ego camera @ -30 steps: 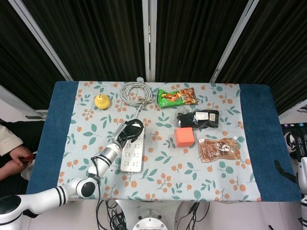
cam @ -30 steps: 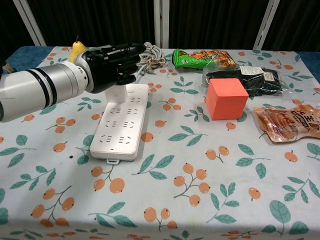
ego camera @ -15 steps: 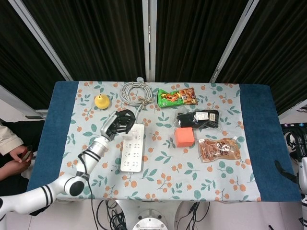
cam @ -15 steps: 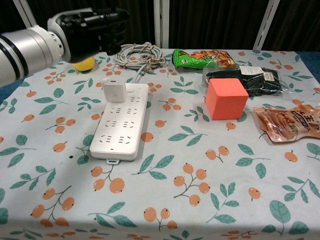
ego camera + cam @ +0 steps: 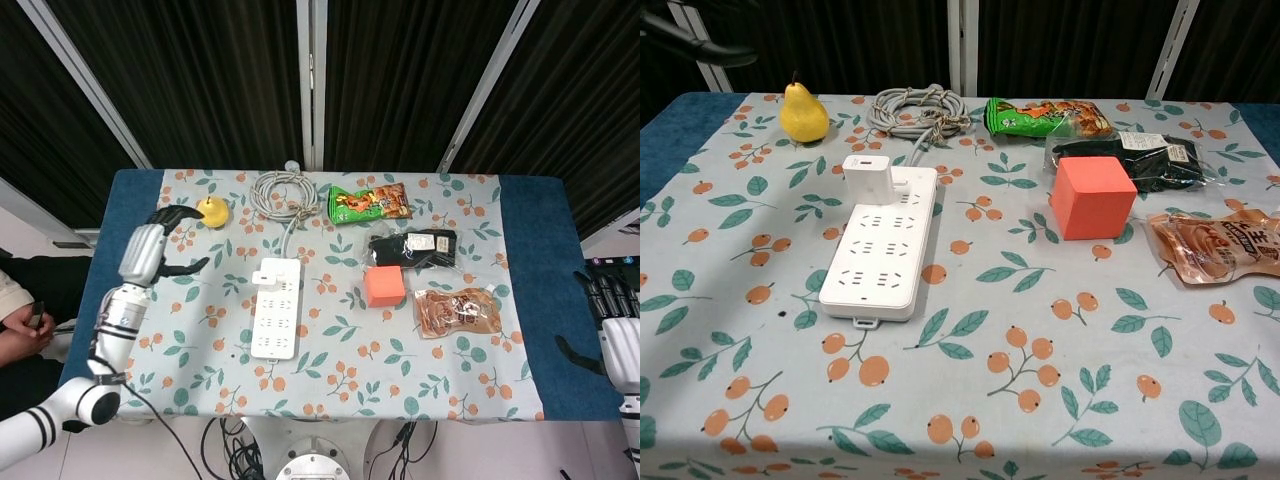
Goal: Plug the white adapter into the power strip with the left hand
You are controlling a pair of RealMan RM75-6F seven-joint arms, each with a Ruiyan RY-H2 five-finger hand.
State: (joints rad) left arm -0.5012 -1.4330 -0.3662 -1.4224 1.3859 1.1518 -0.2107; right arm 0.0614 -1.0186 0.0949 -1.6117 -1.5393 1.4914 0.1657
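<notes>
The white power strip (image 5: 276,308) (image 5: 882,248) lies lengthwise in the left middle of the table. The white adapter (image 5: 267,271) (image 5: 867,177) stands upright in a socket at the strip's far end. My left hand (image 5: 160,248) is raised off to the left of the strip, fingers spread and holding nothing; in the chest view only a dark fingertip (image 5: 695,45) shows at the top left corner. My right hand (image 5: 612,322) hangs beyond the table's right edge, fingers apart and empty.
A yellow pear (image 5: 211,211) (image 5: 802,113) sits at the back left, beside a coiled grey cable (image 5: 283,192) (image 5: 917,108). A green snack bag (image 5: 1048,117), a black packet (image 5: 1133,155), an orange cube (image 5: 1093,197) and a brown food pouch (image 5: 1217,245) lie to the right.
My left hand let go of the adapter, which stays plugged in the strip's far end. The hand lifted and swung away to the left, past the pear.
</notes>
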